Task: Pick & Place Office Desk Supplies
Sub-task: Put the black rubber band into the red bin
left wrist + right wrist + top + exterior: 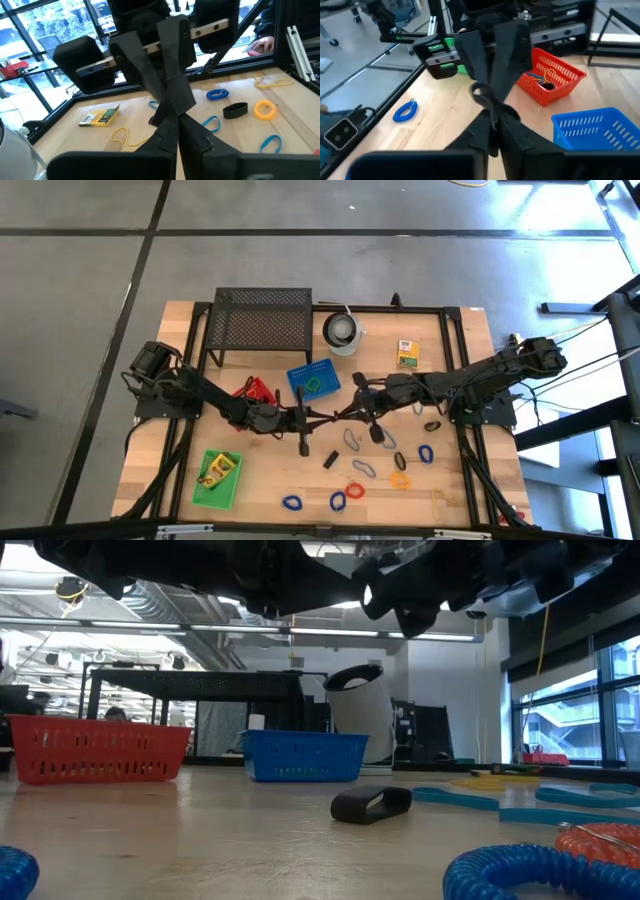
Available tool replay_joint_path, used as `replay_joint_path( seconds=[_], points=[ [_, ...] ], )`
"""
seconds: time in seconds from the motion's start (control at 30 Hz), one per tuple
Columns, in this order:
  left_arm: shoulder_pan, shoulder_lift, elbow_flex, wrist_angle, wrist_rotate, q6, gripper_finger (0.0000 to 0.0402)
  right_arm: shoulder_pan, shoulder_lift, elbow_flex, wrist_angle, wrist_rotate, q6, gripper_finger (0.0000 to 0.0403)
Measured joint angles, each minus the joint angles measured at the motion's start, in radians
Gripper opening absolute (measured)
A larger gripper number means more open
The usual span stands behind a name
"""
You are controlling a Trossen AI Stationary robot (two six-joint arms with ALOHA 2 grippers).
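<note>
The thing being handled is a flat black band loop (480, 93). It hangs above the middle of the table (190, 470) where the two arms meet tip to tip. The left gripper (318, 417) is clenched on it. The right gripper (346, 412) points at the left one, right against the loop, and whether it grips or has let go I cannot tell. More loops lie on the wood on the right arm's side of the table. There are at least three grey loops (352, 440), one orange loop (400, 479), one red loop (355, 491) and at least four blue loops (292, 502) (some are too small to count surely). A dark loop (432, 425) lies near the right arm. One small black band loop sits close below the meeting grippers. There are two flat yellow-and-green boxes. One box (406, 353) lies alone near the table's far edge, and the second box (221, 469) lies inside the green basket (205, 492). There are three baskets in all. The red basket (262, 387) holds a tangle of coloured loops, and the blue basket (300, 372) holds a green loop (314, 384). At the back stand one black mesh stand (262, 320) and one white cup (343, 332).
</note>
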State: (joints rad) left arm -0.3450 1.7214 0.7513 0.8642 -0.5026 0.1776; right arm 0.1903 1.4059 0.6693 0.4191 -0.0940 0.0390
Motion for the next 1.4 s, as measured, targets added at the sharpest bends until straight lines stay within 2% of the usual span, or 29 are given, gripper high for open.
replay_joint_path(
  seconds=[0.2,0.5,0.63,0.83,0.97,1.13,1.27,1.4],
  points=[
    [0.000,0.000,0.000,0.000,-0.005,-0.007,0.0003,-0.011,0.000,0.000,-0.017,0.000,0.036,0.0097],
    [0.000,0.000,0.000,0.000,-0.066,-0.036,0.0003,-0.011,-0.014,0.000,-0.094,0.000,0.032,0.0186],
    [-0.008,-0.004,0.000,-0.007,-0.125,-0.037,0.0003,-0.013,-0.082,0.000,-0.182,0.019,0.032,0.0203],
    [-0.021,-0.074,0.000,-0.125,-0.257,-0.077,0.0003,-0.012,-0.237,0.000,-0.326,0.155,0.062,0.0205],
    [-0.021,-0.169,0.000,-0.352,-0.288,-0.217,0.0003,-0.012,-0.306,0.000,-0.358,0.226,0.112,0.0206],
    [-0.021,-0.322,0.000,-0.807,-0.280,-0.533,0.0003,-0.012,-0.329,0.000,-0.360,0.326,0.138,0.0206],
    [-0.022,-0.441,0.000,-1.170,-0.217,-0.838,0.0003,-0.012,-0.329,0.000,-0.367,0.423,0.155,0.0206],
    [-0.035,-0.504,0.000,-1.487,-0.116,-1.118,0.0003,-0.012,-0.323,0.000,-0.435,0.427,0.180,0.0206]
  ],
)
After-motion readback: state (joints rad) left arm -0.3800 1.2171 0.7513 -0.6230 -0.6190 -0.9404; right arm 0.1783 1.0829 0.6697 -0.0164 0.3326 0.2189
